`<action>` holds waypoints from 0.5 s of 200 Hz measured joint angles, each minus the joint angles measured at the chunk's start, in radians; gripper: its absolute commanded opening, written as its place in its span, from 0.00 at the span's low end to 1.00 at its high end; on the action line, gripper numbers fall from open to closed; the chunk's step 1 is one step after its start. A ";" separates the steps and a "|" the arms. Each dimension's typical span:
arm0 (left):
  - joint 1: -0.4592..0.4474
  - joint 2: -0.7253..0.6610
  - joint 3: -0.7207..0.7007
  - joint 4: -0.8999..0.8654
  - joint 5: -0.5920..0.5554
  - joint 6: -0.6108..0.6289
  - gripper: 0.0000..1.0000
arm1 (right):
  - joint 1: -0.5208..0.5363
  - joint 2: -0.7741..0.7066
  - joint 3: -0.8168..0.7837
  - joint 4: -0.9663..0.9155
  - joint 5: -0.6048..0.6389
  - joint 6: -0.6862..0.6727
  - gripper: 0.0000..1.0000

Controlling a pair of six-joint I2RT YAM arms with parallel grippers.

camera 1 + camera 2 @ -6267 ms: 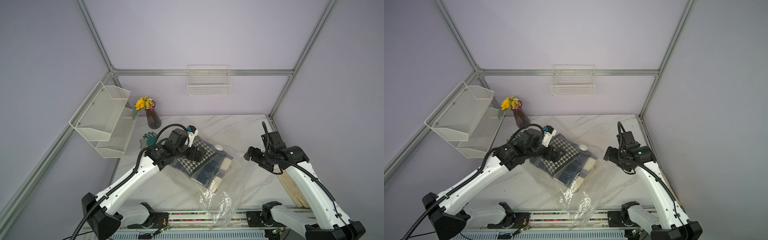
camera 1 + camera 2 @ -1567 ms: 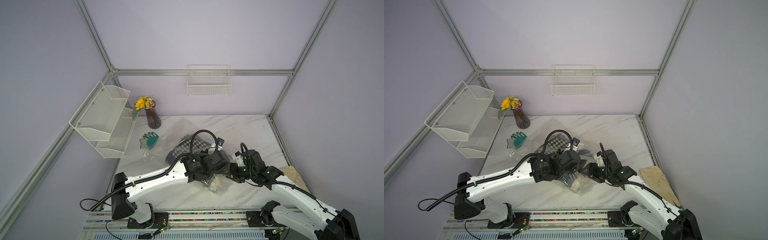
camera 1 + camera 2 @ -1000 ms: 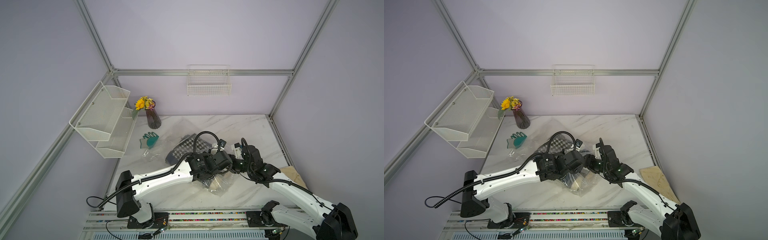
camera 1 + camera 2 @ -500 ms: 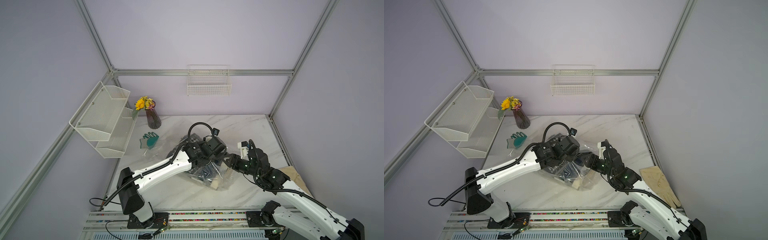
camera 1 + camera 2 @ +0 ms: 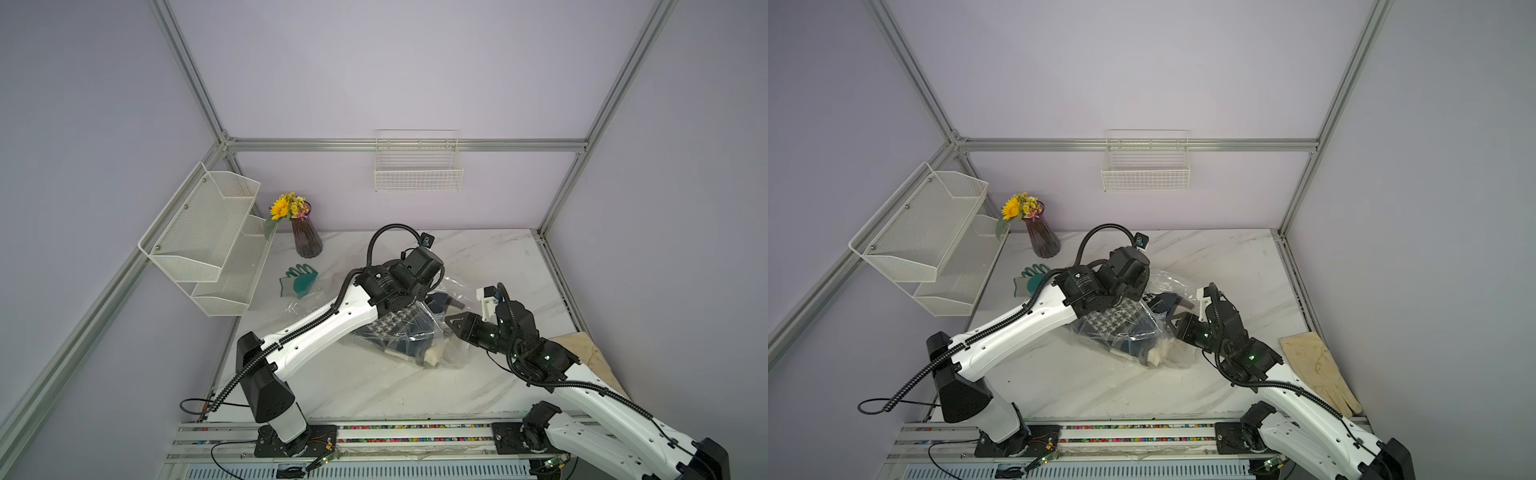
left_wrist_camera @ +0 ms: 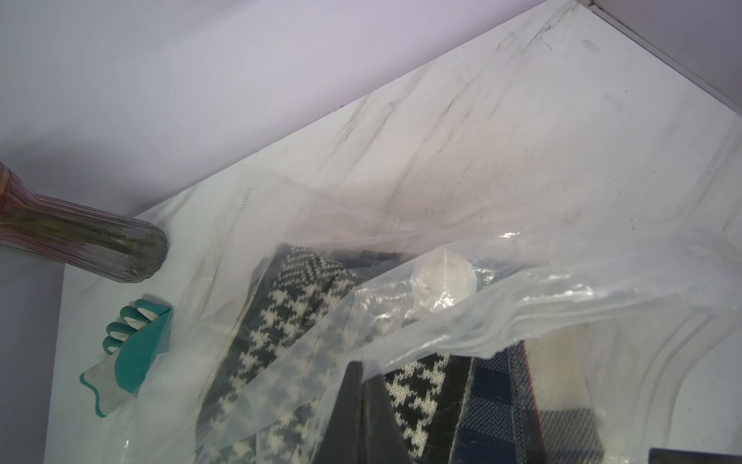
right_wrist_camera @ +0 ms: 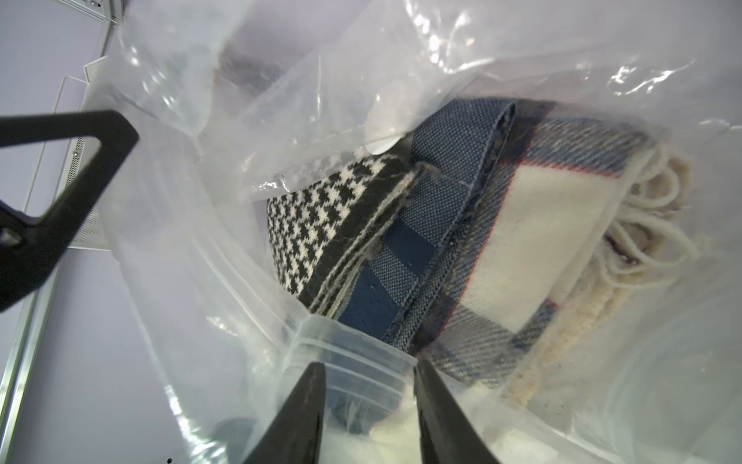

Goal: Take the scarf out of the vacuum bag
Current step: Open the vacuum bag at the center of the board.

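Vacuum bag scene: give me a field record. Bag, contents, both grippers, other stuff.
bag: vacuum bag, crumpled on the table
contents: houndstooth scarf, plaid scarf, both inside
left gripper: shut on bag film
right gripper: open, jaws astride the zip edge
other: teal glove, vase, beige glove

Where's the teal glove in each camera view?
In a top view: teal glove on the table, near the vase.
In a top view: same glove, partly behind the left arm.
Left wrist: glove at the vacuum bag's edge.
Right wrist: not in view.
Shared landmark: houndstooth scarf inside the bag.
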 measured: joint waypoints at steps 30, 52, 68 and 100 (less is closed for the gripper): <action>0.034 0.040 0.060 -0.001 0.006 0.050 0.00 | 0.000 0.029 0.001 0.000 -0.002 -0.005 0.37; 0.045 0.054 0.089 -0.001 0.008 0.073 0.00 | 0.000 0.072 0.025 -0.020 -0.002 -0.019 0.35; 0.051 0.055 0.101 -0.001 0.008 0.082 0.00 | 0.001 0.118 0.062 -0.034 -0.001 -0.034 0.35; 0.057 0.049 0.112 -0.001 0.014 0.096 0.00 | 0.002 0.196 0.130 -0.040 -0.005 -0.064 0.35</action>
